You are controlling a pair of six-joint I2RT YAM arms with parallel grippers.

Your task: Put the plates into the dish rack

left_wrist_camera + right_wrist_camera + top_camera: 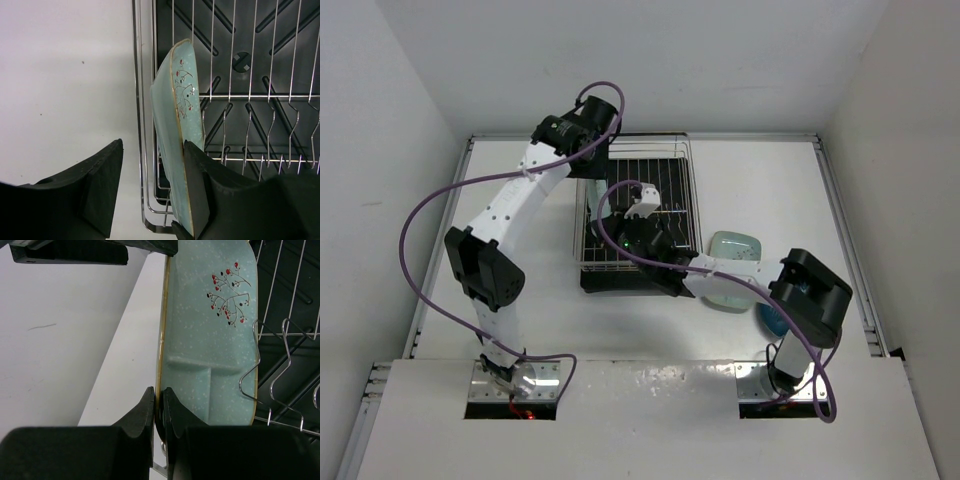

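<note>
My left gripper [152, 146] is about half open, one finger outside the dish rack [665, 160] and the other inside it, straddling a mint plate [167, 130] that stands on edge by the rack's left wall. My right gripper [159, 395] pinches that plate's rim. Right of the rack, a second mint plate [733, 246] and a blue plate [768, 321] lie on the table [770, 190].

Left arm [510, 215]: elbow bent back near its base, forearm stretched forward, wrist turned down at far reach. Left end effector [150, 200]: fingers about half open. Right arm [720, 270]: elbow raised over its base, forearm reaching leftward. Right end effector [159, 412]: fingers pinched together on rim of mint-green plate [210, 340].
</note>
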